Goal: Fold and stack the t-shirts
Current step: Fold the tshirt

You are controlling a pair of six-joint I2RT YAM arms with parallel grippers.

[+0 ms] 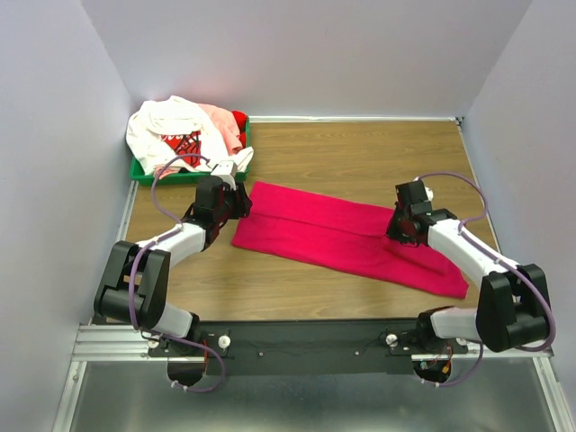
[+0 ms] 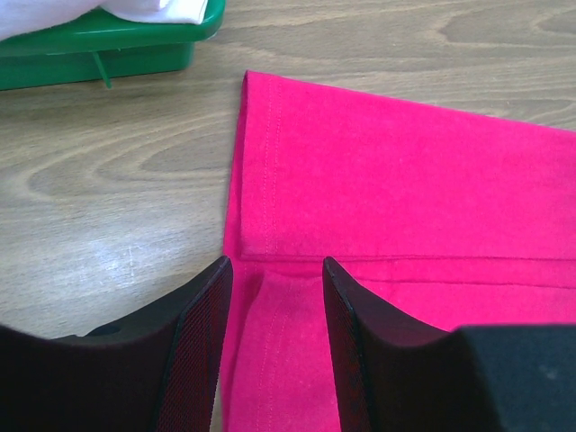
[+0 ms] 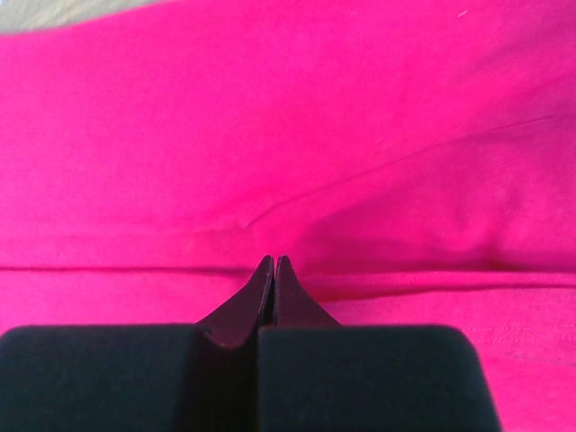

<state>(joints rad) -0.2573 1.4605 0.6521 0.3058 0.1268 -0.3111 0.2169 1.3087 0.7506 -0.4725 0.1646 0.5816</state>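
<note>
Right gripper point(image 3: 273, 261) clamped tight, tips down on a fold of the magenta shirt point(image 1: 342, 236), left gripper point(image 2: 276, 265) part open over that shirt's left hem, the shirt folded long across the table's point(image 1: 360, 148) middle, other shirts point(image 1: 171, 126) heaped in the tray point(image 1: 144, 173) at the far-left corner.

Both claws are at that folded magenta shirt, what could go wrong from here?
The right claw is shut at a fold line of the folded magenta cloth t-shirt, with no cloth visibly pinched; it may lift empty.
The open left claw sits over a layered edge and might catch only one layer, spoiling the fold.
</note>
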